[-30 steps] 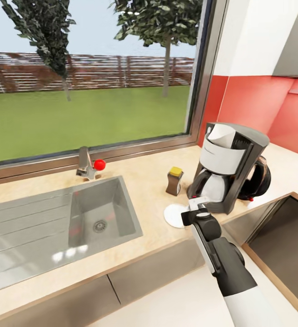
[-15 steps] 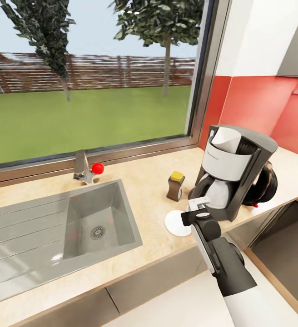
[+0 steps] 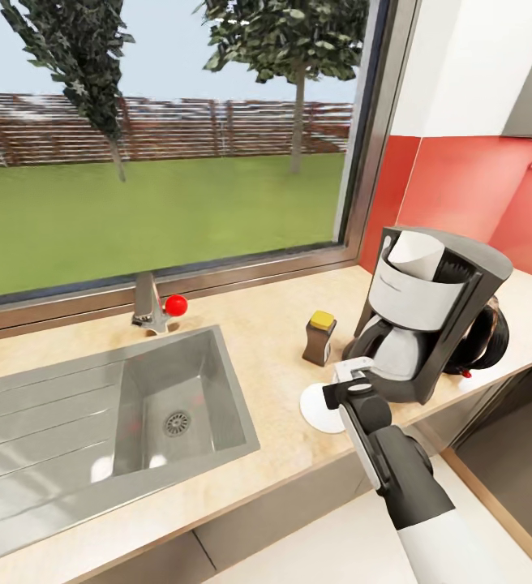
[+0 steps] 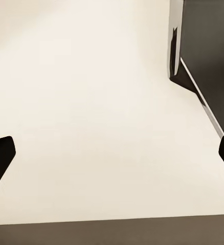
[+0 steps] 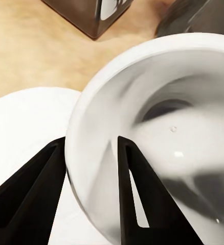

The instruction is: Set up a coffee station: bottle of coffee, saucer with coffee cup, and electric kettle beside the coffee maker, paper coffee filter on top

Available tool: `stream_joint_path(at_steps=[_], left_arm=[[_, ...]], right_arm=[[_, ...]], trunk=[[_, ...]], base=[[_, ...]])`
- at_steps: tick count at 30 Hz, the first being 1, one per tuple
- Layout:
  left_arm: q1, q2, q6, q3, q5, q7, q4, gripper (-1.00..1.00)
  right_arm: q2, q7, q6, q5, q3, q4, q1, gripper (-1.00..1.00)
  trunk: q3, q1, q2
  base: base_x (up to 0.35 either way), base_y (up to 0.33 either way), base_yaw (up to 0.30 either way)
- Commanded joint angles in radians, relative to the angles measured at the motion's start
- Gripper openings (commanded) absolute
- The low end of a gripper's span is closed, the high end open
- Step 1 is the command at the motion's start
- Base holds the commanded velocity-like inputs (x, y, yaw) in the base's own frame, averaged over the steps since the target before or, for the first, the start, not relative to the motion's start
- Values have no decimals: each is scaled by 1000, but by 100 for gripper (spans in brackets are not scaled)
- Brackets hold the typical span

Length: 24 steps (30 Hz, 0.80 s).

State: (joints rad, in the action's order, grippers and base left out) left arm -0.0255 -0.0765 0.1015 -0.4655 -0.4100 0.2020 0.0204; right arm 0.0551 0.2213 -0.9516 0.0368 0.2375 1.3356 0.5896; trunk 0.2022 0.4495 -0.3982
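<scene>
The light beige tabletop [image 3: 274, 341] carries an inset steel sink [image 3: 120, 422] under a wide garden window. Further right, the dark brown jar with a yellow lid [image 3: 319, 338] stands beside the flat white saucer [image 3: 319, 404]. Above the saucer, the right gripper [image 5: 91, 153] pinches the white coffee cup's [image 5: 163, 138] rim, probably for lowering. The tall dark grey coffee maker [image 3: 432, 324] holds a white paper filter [image 3: 416, 253]. The left gripper [image 4: 112, 153] is spread wide over pale floor.

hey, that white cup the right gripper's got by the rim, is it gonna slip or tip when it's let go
The coffee cup looks glossy and rigid, so a rim pinch by the right gripper, one finger inside and one outside, may slip. Held above the saucer, it probably settles upright if released level, though off-centre placement could rock it.
</scene>
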Motion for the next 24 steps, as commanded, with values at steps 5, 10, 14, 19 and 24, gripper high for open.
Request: stream_joint_path(at_steps=[5, 10, 14, 19, 24], left_arm=[[-1, 0, 1, -9, -9, 4, 2, 100], [-1, 0, 1, -8, -9, 5, 3, 100], [-1, -1, 1, -8, -9, 5, 3, 100], [-1, -2, 1, -8, -9, 5, 2, 100], [-1, -2, 1, -8, -9, 5, 2, 100]], right_arm=[[0, 1, -4, 5, 2, -1, 1, -100], [0, 1, -4, 4, 2, -4, 1, -100], [0, 1, -4, 4, 2, -12, 1, -100], [1, 1, -3, 3, 2, -19, 1, -100], [3, 0, 10, 3, 2, -44, 1, -100]], trunk=[[2, 1, -2], [2, 1, -2], [2, 1, -2], [2, 1, -2], [2, 1, -2]], base=[[1, 0, 0], [0, 0, 0], [0, 71, 0], [0, 13, 0], [0, 2, 0]])
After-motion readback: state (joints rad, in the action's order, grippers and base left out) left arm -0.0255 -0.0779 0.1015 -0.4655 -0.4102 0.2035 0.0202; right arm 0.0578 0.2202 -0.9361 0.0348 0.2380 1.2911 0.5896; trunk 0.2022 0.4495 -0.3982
